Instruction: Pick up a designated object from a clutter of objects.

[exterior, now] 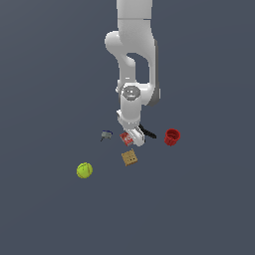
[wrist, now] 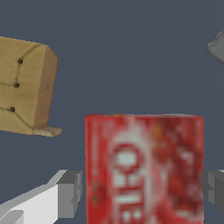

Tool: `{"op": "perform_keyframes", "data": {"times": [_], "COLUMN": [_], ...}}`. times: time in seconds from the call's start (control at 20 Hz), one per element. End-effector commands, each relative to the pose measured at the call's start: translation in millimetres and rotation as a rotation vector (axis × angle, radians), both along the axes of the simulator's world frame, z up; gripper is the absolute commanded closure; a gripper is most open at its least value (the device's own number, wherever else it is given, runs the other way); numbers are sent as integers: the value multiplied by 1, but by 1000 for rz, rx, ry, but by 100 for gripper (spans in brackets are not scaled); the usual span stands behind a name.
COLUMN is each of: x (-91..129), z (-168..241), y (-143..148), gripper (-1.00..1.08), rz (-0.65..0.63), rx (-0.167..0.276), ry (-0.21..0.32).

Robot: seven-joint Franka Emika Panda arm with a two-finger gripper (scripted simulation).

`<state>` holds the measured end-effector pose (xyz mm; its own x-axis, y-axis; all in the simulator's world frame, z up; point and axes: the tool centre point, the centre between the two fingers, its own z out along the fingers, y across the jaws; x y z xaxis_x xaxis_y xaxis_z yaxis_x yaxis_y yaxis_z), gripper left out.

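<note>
A flat floor (exterior: 45, 74) spreads across both views (dark slate-blue, evenly lit).

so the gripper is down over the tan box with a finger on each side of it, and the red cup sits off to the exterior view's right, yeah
Not quite. The gripper straddles the red box, not the tan box; the wrist view shows a finger on each side of the red box, with the tan box lying apart from it. The rest holds: the red cup sits off to the exterior view's right.
</note>
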<state>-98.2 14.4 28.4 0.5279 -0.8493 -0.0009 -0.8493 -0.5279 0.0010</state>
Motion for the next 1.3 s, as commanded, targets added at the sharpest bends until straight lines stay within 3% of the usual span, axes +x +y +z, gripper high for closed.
{"op": "perform_keyframes", "data": {"times": [0.0,0.25,0.3,1.25], "x": [0,1,1,5], "z": [-8,-13,-13,7], "y": [0,0,0,-10], "gripper": [-92,-92,108,108], "rz": [-1,-1,-1,-1], "rx": [0,0,0,1], "ry": [-1,-1,-1,-2]}}
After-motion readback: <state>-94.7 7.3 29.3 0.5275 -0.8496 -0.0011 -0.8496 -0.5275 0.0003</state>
